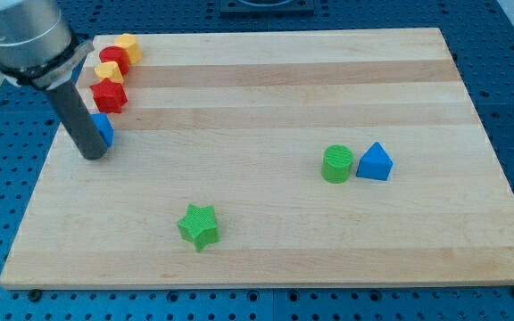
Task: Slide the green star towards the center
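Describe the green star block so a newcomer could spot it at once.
Start at the light wooden board and go to its bottom edge in the view, left of the middle. The green star block lies there alone. The only other green piece, a green cylinder block, is round and sits touching a blue triangular block farther right.

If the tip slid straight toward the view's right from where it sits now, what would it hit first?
My tip rests at the board's left edge, with a blue block right beside it, slightly up-view. Heading straight right, it would probably clip that blue block first; if it clears it, the green cylinder looks next, though depth is uncertain.
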Robot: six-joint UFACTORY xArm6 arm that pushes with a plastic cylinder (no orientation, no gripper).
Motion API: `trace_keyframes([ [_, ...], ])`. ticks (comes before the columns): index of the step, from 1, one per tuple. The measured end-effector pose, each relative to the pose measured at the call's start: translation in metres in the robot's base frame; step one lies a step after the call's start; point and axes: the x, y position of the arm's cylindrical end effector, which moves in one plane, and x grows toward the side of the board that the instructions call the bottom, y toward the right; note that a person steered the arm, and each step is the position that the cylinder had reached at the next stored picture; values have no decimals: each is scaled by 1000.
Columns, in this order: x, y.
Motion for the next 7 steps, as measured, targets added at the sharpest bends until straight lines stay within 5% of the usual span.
trace_keyframes([
  [3,-11,3],
  [5,29,114],
  [7,116,210],
])
